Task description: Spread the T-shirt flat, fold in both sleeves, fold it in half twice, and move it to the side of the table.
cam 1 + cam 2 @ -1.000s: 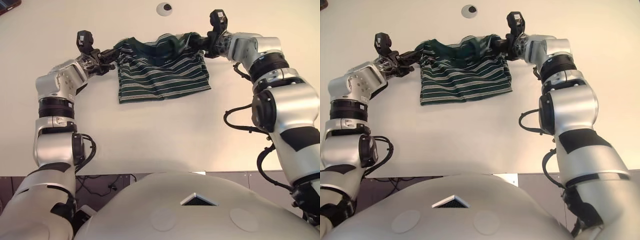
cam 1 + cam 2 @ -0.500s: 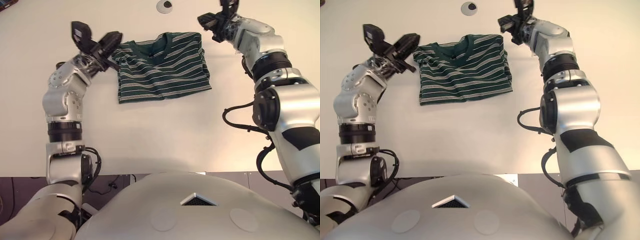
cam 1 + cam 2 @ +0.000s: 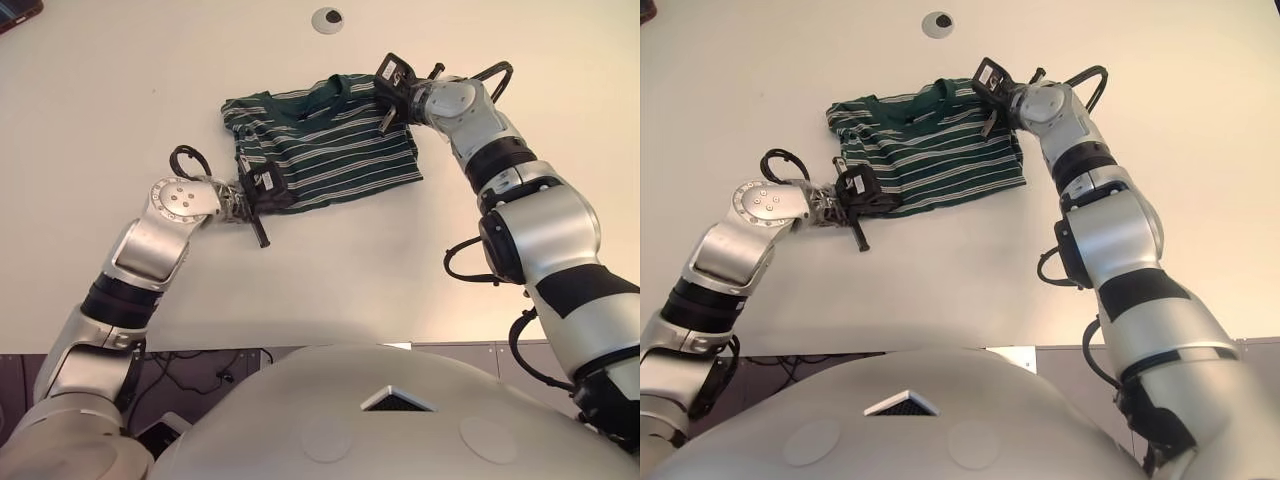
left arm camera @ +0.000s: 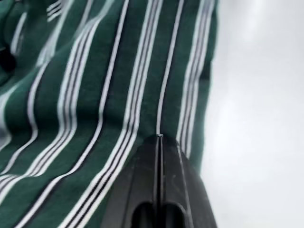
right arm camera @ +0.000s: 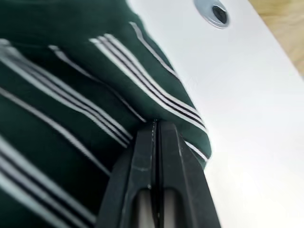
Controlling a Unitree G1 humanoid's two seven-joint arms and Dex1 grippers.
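A dark green T-shirt with white stripes (image 3: 320, 150) lies folded into a rough rectangle on the white table (image 3: 300, 280), collar toward the far edge. My left gripper (image 3: 262, 192) sits at the shirt's near left corner, fingers pressed together on the hem (image 4: 190, 123). My right gripper (image 3: 388, 98) is at the far right shoulder corner, fingers together, with the cloth (image 5: 156, 95) bunching up at their tips. In the left wrist view the striped cloth (image 4: 95, 71) spreads out beyond the gripper (image 4: 159, 138).
A round grommet (image 3: 326, 19) is set in the table beyond the collar. A dark object (image 3: 14, 10) lies at the far left corner. Bare tabletop stretches to the left, the right and in front of the shirt.
A second ago both grippers held the shoulders up; then they opened and the shirt dropped flat. Now the left has come down to the near left corner, the right onto the right shoulder, both shut.
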